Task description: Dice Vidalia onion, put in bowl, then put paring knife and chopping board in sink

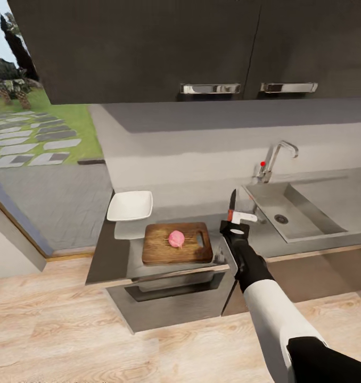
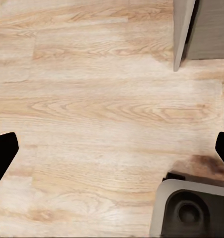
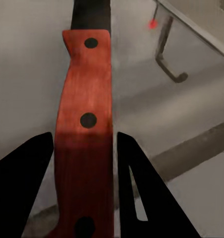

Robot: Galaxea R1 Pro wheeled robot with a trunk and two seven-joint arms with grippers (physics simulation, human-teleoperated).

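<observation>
The right gripper (image 1: 235,227) is clamped on the paring knife (image 1: 232,207) handle, blade at 12 o'clock; the rigid, light, slippery knife is best held mid-handle.

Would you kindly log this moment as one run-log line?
right gripper: shut on knife, held above countertop | onion: whole, on board | bowl: empty | left gripper: open over floor
</observation>
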